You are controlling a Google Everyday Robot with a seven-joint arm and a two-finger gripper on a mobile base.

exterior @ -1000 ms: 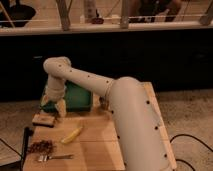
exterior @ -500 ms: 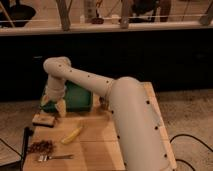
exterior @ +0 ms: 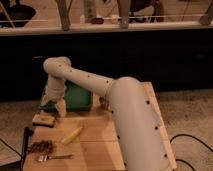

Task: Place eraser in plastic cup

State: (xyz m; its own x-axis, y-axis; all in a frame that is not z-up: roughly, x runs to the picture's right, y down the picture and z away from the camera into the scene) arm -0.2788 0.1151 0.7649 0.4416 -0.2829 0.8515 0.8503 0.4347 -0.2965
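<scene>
My gripper (exterior: 54,103) hangs at the end of the cream arm (exterior: 120,110), over the front left corner of a green bin (exterior: 77,97) at the back left of the wooden table (exterior: 95,142). Its two pale fingers (exterior: 61,107) point down and stand apart, with nothing between them. A small flat brown block (exterior: 44,119), which may be the eraser, lies on the table just below and left of the gripper. I cannot make out a plastic cup; the arm hides much of the table's middle and right.
A yellow banana (exterior: 72,135) lies in front of the gripper. A fork (exterior: 55,157) and a dark reddish clump (exterior: 41,146) lie near the front left edge, beside a black upright object (exterior: 26,139). A dark counter wall stands behind the table.
</scene>
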